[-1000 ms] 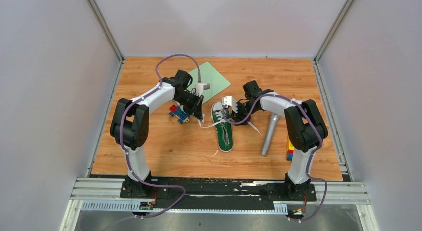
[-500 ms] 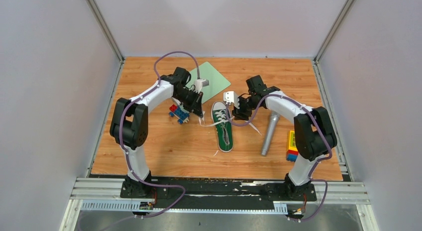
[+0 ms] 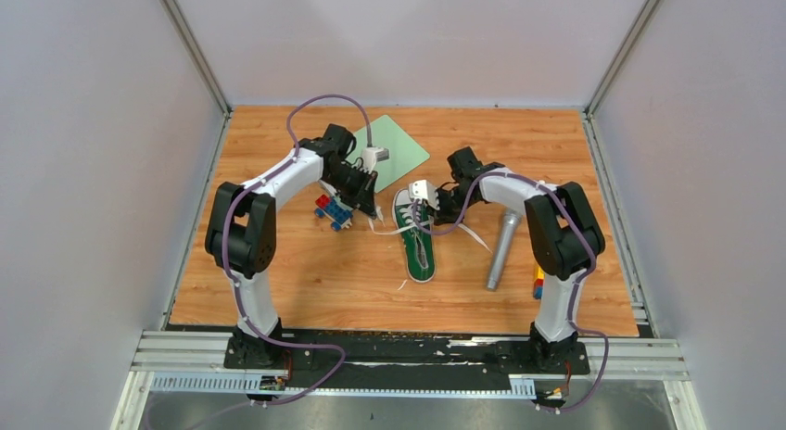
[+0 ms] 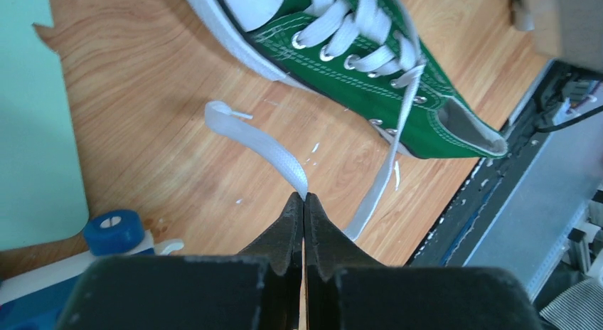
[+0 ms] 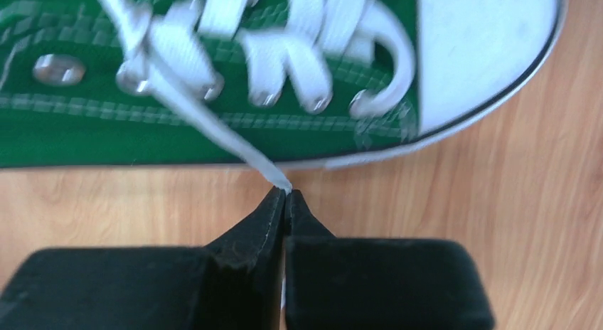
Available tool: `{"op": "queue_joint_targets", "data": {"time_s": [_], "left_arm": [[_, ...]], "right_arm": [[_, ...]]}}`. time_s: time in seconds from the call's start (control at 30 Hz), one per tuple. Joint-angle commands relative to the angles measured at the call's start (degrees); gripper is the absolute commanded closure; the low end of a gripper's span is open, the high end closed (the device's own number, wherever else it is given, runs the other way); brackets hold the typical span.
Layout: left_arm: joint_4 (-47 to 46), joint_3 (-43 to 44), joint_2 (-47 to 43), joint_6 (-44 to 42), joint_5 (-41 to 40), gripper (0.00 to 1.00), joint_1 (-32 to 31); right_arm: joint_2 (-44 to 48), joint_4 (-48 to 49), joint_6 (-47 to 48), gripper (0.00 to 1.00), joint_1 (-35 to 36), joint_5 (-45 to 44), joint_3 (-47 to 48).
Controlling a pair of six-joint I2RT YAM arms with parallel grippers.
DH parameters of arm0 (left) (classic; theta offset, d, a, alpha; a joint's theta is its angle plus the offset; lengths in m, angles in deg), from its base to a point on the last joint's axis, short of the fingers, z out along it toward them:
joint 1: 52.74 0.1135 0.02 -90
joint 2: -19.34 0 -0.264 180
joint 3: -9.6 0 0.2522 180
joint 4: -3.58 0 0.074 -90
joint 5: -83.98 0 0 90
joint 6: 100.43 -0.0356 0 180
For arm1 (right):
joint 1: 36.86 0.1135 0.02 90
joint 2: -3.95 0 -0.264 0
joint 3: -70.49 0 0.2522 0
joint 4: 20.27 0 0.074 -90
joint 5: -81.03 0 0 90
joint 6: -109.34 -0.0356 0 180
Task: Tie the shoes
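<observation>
Green sneaker point(image 3: 419, 240) sits mid-surface point(image 3: 306, 272), toe away from the bases, between the toy blocks point(image 3: 332, 210) and the grey microphone point(image 3: 501, 249). Left jaws are pressed together, pinching the left lace strand point(image 4: 267, 148) beside the shoe. Right jaws are clamped on the right lace strand point(image 5: 213, 127) just off the sole. Reads as both strands grasped, a first half-knot already in the laces. Next move: let go of the right strand and bring the right gripper to the left one, keeping light tension, or the shoe drags.
</observation>
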Motion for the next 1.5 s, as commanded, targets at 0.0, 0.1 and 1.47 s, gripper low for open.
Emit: {"op": "queue_joint_targets", "data": {"time_s": [0.0,0.1,1.47], "left_arm": [[1.2,0.3,-3.0,-1.2,-6.7,1.0,1.7],[0.9,-1.2,-5.0,-0.9,-12.8,1.0,4.6],[1.1,1.8,0.4,8.8,8.6,1.0,2.4]], "right_arm": [[7.2,-4.4,1.6,1.0,-3.6,-3.3,-5.8],[13.7,-6.4,2.1,1.0,-7.1,-3.5,-11.0],[6.3,4.4,-14.6,0.56,16.1,13.8,7.7]]}}
